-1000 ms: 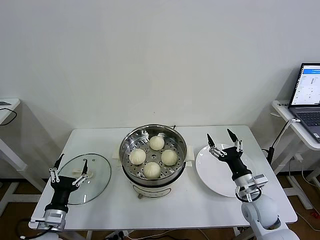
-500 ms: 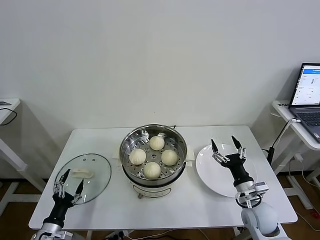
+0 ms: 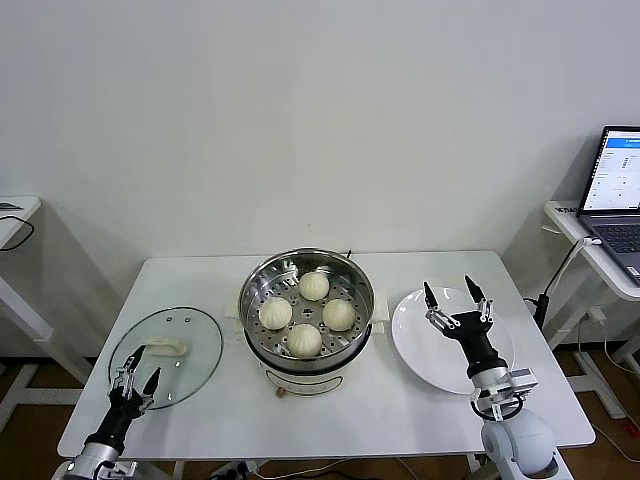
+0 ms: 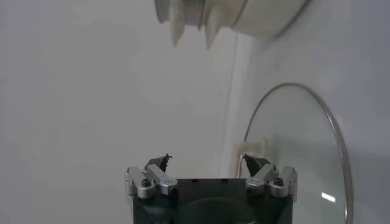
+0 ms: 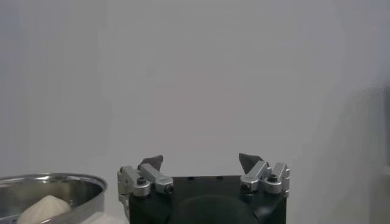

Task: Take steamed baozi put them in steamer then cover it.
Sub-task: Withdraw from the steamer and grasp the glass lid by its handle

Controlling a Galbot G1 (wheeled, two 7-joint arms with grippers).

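Since the earlier frames we see both arms drop back toward the near edge of the bench point(image 3: 420, 410): the left gripper point(image 3: 136, 358) has sunk low over the near rim of the glass lid point(image 3: 190, 340), and the right gripper point(image 3: 456, 298) has drawn back over the white plate point(image 3: 430, 350). Both sets of fingers stand wide apart and hold nothing. All four steamed baozi point(image 3: 305, 340) sit inside the steamer point(image 3: 260, 282) at the bench's centre, still uncovered. The lid lies flat on the left, its white handle point(image 3: 162, 348) just beyond the left gripper's fingers and running left to right. We judge the left arm far nearer the lid, with the steamer to the lid's right.
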